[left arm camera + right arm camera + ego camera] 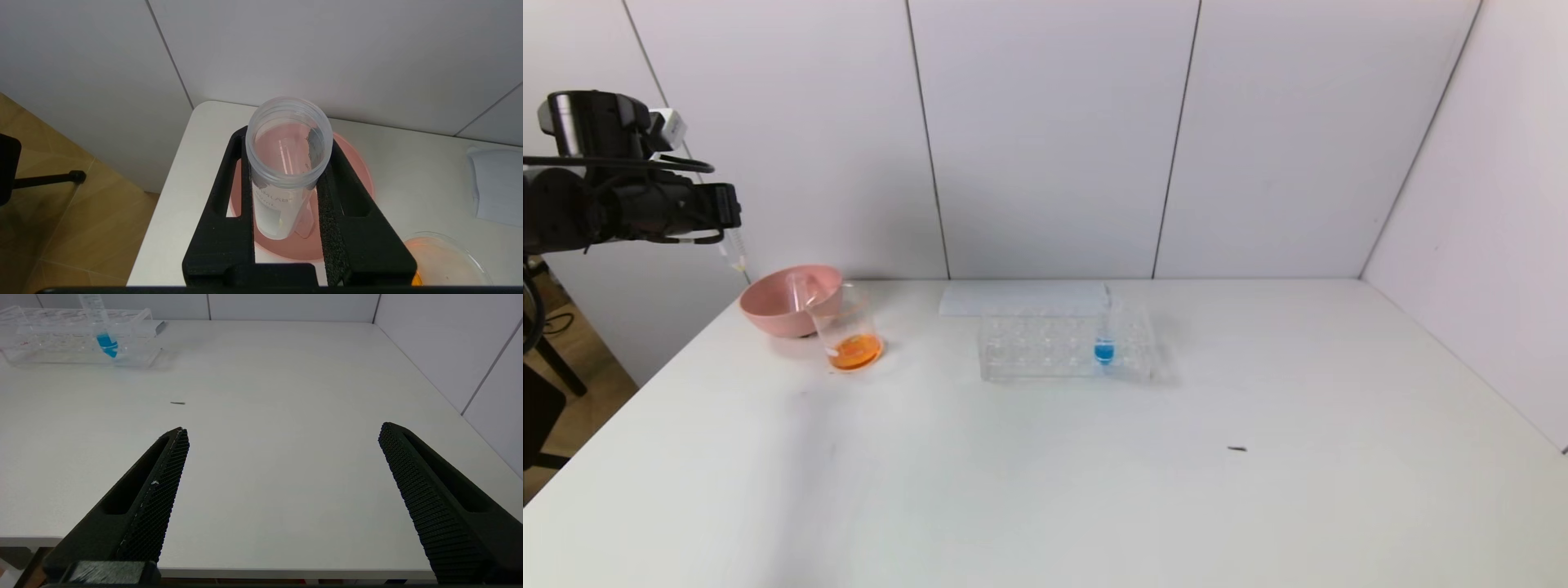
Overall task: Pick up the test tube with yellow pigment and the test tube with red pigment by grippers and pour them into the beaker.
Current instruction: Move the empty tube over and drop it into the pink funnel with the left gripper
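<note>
Left gripper [286,228] has its jaws clamped on an emptied test tube [286,171], hung mouth-up over the pink bowl [355,163] (likely the discard spot). The beaker [847,328] beside the bowl already holds orange mix, so both pigments look poured. Right gripper [282,477] sits parked low over the surface [286,396], jaws wide open. The blue tube [1104,335] stands in the rack [1045,347], unused.
</note>
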You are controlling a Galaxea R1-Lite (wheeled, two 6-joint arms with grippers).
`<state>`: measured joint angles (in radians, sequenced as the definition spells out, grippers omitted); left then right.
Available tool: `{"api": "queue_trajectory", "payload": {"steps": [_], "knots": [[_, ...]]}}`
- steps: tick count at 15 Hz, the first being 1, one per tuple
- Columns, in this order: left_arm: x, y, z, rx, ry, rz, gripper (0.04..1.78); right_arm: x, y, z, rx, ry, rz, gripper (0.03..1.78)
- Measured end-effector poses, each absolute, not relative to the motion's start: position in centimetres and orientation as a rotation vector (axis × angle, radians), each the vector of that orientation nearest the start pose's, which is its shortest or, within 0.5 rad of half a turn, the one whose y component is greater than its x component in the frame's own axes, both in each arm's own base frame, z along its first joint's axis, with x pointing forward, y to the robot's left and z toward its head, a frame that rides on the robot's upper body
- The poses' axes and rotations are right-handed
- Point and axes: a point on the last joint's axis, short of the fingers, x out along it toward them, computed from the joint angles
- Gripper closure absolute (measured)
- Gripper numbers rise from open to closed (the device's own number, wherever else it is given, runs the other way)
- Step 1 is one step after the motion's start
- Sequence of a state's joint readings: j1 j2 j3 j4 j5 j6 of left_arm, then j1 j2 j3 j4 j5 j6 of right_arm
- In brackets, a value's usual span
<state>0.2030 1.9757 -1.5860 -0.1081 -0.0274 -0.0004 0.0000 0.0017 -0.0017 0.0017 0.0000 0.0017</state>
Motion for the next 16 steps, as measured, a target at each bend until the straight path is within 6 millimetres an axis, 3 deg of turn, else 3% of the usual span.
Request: {"api": "queue_trajectory", "payload": {"steps": [16], "knots": [[42.7, 8.5, 20.6, -0.057, 0.348, 0.073, 1.36, -2.3, 0.0, 7.6, 0.002, 0.002, 0.0, 0.11]]}}
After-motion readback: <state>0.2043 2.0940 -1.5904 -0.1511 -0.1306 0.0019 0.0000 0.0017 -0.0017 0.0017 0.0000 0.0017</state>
